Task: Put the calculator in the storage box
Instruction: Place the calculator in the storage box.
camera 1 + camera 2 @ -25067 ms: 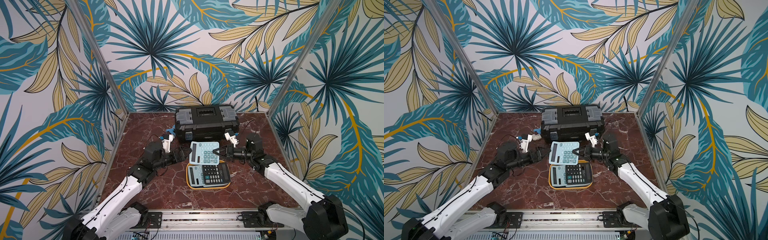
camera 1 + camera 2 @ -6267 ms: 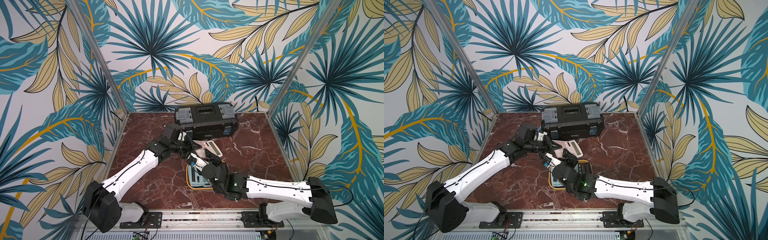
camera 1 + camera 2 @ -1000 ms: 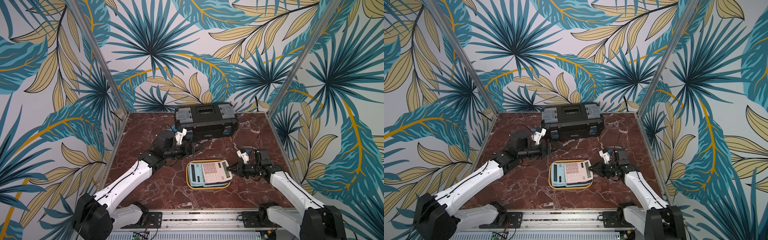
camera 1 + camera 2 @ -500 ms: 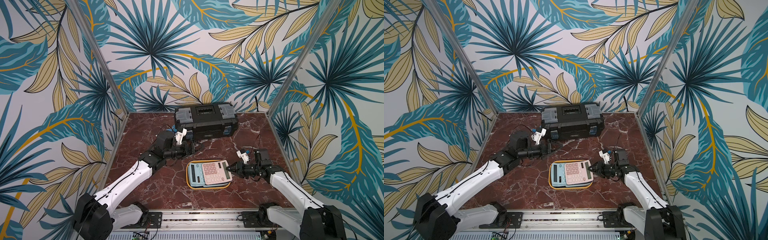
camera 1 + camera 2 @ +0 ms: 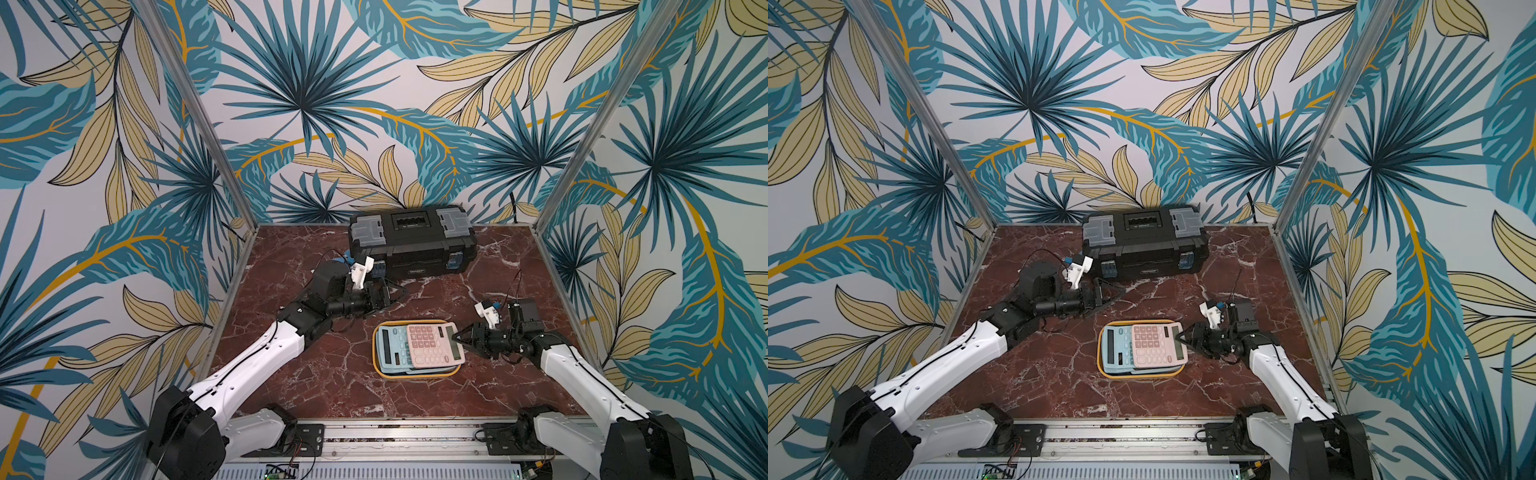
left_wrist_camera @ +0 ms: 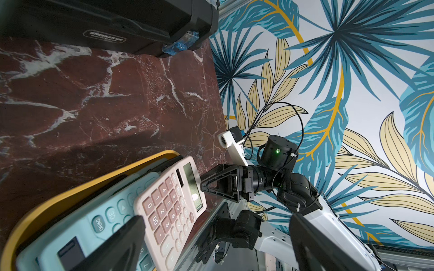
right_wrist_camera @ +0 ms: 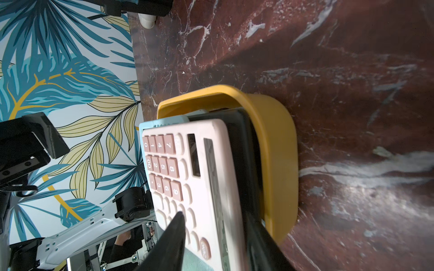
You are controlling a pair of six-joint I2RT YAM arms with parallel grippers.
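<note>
Right wrist view: pink plastic calculator (image 7: 206, 164), probably light, stiff, slick, rests on a pale-blue calculator (image 7: 164, 123) inside the shallow yellow-orange plastic tray (image 7: 277, 140); right gripper (image 7: 215, 218) straddles its display edge, no firm hold, jaws half-parted; left gripper (image 5: 392, 293) gapes wide

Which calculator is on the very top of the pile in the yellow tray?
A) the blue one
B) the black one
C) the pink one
C: the pink calculator lies on top of the blue calculator in the yellow tray.
</note>
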